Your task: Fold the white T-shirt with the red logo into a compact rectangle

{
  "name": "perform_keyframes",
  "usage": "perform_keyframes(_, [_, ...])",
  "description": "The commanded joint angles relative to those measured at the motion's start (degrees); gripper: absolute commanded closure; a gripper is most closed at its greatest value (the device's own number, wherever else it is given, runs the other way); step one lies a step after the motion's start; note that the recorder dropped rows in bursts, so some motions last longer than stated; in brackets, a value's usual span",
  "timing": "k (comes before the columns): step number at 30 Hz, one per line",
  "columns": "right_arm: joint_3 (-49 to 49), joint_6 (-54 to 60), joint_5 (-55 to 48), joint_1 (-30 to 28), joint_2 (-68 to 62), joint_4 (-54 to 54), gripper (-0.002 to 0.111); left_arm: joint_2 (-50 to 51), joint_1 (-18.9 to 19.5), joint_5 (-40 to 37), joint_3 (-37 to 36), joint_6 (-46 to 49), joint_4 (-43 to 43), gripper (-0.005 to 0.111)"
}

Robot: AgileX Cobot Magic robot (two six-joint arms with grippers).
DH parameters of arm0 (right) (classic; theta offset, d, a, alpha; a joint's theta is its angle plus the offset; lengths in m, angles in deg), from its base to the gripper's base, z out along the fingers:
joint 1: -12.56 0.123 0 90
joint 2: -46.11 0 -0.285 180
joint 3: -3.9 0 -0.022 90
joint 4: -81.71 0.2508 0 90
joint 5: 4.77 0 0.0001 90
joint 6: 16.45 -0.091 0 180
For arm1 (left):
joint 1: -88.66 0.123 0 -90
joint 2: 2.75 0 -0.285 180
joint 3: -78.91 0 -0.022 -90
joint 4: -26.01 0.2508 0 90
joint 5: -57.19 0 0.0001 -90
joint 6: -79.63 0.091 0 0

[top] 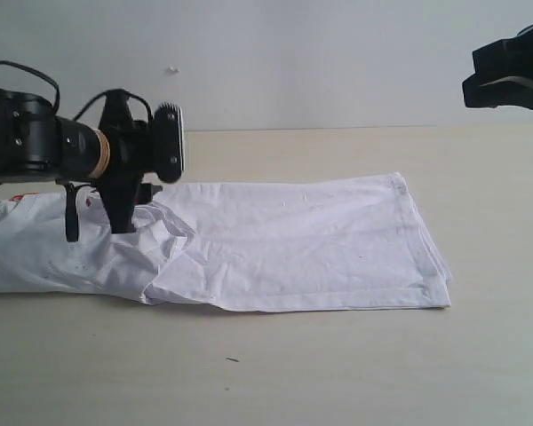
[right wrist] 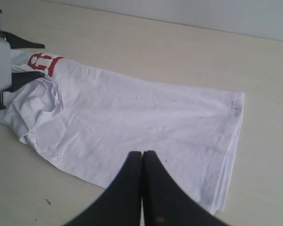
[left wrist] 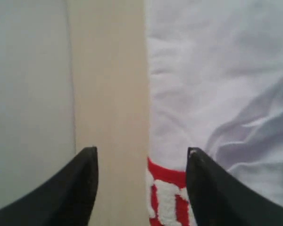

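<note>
The left pincer (left wrist: 142, 155) hangs spread over the folded white cotton T-shirt (top: 302, 240) and its red fuzzy-lettered logo (left wrist: 167, 197) on the beige tabletop (top: 338, 373); the right pincer (right wrist: 142, 157) is pressed together, empty.

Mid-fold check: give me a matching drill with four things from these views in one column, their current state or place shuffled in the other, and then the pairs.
Things:
1. left gripper
2. right gripper
3. white T-shirt
4. red logo

States:
A. shut, raised off the shirt, holding nothing
B. lying on the table as a long folded band
C. open, jaws apart over the shirt's edge
D. showing at the shirt's edge, between the open jaws

Pairs: 1-C, 2-A, 3-B, 4-D
</note>
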Motion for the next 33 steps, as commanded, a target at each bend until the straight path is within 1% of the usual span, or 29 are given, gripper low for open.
perform_keyframes(1, [0.0,0.5,0.1,-0.2,0.9,0.3,0.108,-4.2,0.1,-5.1,0.7,-19.1,-0.4,0.052])
perform_keyframes(3, [0.0,0.5,0.1,-0.2,1.6,0.3,0.108,-5.4,0.1,-9.6,0.7,-27.7,-2.5,0.056])
perform_keyframes(4, [0.0,0.5,0.1,-0.2,2.1,0.3,0.108,-5.9,0.1,-12.1,0.7,-29.4,-5.2,0.061])
perform_keyframes(5, [0.0,0.6,0.1,-0.2,2.5,0.3,0.108,-6.2,0.1,-14.1,0.7,-29.1,-8.9,0.066])
perform_keyframes(6, [0.0,0.8,0.1,-0.2,3.0,0.3,0.108,-6.2,0.1,-16.3,0.7,-27.6,-12.6,0.074])
perform_keyframes(8, [0.0,1.1,0.1,-0.2,3.6,0.3,0.108,-6.2,0.1,-19.2,0.2,-21.5,-20.6,0.094])
perform_keyframes(9, [0.0,1.1,0.1,-0.2,3.7,0.3,0.108,-5.9,0.1,-20.4,0.1,-16.7,-25.9,0.105])
perform_keyframes(13, [0.0,1.1,-0.1,-0.2,3.9,0.3,0.108,-4.7,0.1,-25.6,0.0,3.8,-47.4,0.107])
perform_keyframes(15, [0.0,1.1,-0.3,-0.2,3.9,0.3,0.108,-3.9,0.1,-27.6,0.0,12.2,-54.9,0.107])
perform_keyframes(17, [0.0,1.2,-0.5,-0.2,3.9,0.3,0.108,-3.0,0.1,-28.0,0.0,13.1,-56.0,0.107])
perform_keyframes(19, [0.0,1.2,-0.5,-0.2,4.0,0.3,0.108,-1.9,0.4,-26.0,0.0,11.8,-55.8,0.107])
perform_keyframes(23, [0.0,1.2,-0.5,-0.2,4.3,0.3,0.108,0.8,1.3,-19.8,0.0,11.4,-55.5,0.107])
perform_keyframes(26, [0.0,1.2,-0.4,-0.2,4.3,0.3,0.108,3.2,2.8,-13.5,0.1,11.4,-54.6,0.107])
perform_keyframes(30, [0.0,1.7,-0.4,-0.2,4.3,1.3,0.108,7.2,5.2,-6.2,2.5,11.4,-54.0,0.107])
perform_keyframes(33, [0.0,1.8,-0.4,-0.2,4.3,1.7,0.108,10.3,6.3,-3.0,5.6,11.4,-53.9,0.107])
